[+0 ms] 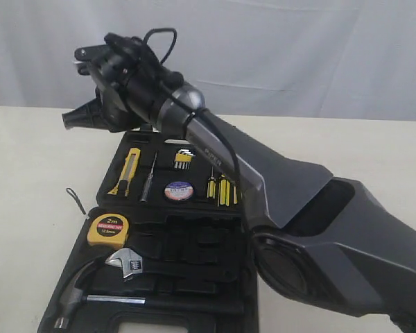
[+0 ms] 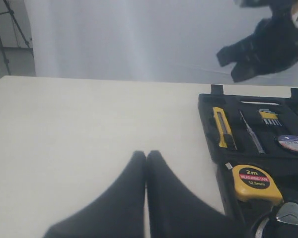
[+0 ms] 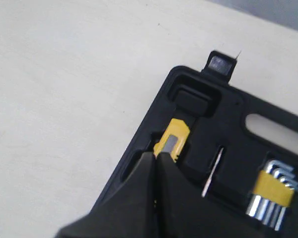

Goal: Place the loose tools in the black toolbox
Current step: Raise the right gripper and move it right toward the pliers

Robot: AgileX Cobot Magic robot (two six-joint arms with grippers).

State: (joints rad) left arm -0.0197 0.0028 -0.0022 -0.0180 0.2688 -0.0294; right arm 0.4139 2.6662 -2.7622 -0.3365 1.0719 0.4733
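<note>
Right pincer (image 3: 155,154): clenched, fingers pressed flat together with nothing between them. It hangs in the air over the far left corner of the black toolbox (image 1: 194,243).
Utility knife (image 3: 173,139): lying in its slot at the left end of the far half. On the wrist cam its yellow end pokes out just past the closed fingertips, lower down, and they don't look like they're touching.
Tape measure (image 1: 108,229): seated in the near half, left corner by the hinge, well apart from that pincer.
Tape roll (image 1: 179,190): middle of the far half.
Left pincer (image 2: 146,152): also clenched and empty, over bare table (image 1: 35,173) left of the box.
</note>
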